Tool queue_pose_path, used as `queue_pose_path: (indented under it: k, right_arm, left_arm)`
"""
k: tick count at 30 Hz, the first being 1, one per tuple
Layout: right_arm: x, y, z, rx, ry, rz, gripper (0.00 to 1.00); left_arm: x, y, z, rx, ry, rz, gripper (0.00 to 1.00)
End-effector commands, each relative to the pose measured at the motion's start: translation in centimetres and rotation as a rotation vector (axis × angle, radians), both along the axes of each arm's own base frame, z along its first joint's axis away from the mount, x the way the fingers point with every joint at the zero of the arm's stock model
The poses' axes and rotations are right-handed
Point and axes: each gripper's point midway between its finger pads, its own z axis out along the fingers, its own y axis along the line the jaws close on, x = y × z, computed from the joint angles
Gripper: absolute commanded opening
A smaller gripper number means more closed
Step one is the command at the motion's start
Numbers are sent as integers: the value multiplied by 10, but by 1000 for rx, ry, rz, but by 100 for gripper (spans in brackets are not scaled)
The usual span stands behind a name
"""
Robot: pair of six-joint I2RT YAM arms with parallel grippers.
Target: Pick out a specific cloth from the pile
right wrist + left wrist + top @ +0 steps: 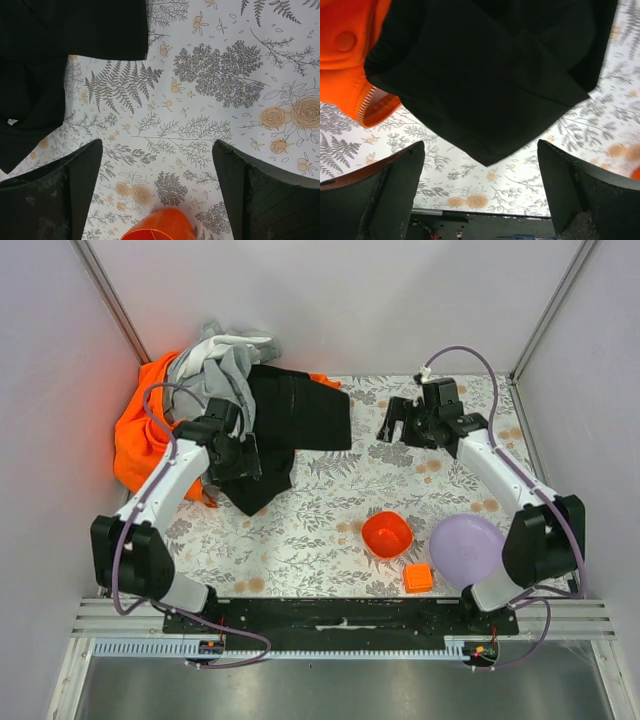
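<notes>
The bowl (pixel 387 534) sits near, right of centre. The left gripper (pixel 480 150), jaws spread, hovers over the black cloth's (pixel 300 415) near corner. The right gripper (pixel 157 145), also spread, hangs over the table (pixel 225 75), far right. The pile (pixel 215 370) lies far left. No teal cloth shows — likely buried there. It should be light and limp, so pinch a bunched fold.

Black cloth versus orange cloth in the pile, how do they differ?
The black cloth lies spread fairly flat on the table; the orange cloth is bunched against the left wall. The orange cloth shows a zip; the black cloth shows none. Both are soft fabric, neither held.
</notes>
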Motion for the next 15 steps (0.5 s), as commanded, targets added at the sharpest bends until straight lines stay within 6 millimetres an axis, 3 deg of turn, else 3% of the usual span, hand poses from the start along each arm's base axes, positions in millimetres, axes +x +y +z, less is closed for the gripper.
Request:
queue_pose_path:
  k: [1, 7, 12, 15]
  right_arm:
    - [3, 6, -9, -10, 20, 35, 98]
    - [8, 12, -13, -4, 44, 59, 98]
    - [10, 15, -4, 2, 39, 74, 98]
    - [10, 13, 5, -3, 24, 74, 98]
  left_arm:
    - [12, 20, -18, 127, 51, 39, 99]
    - [76, 10, -61, 201, 112, 4, 99]
    - [133, -4, -74, 263, 92, -46, 98]
    - [166, -16, -69, 238, 64, -59, 80]
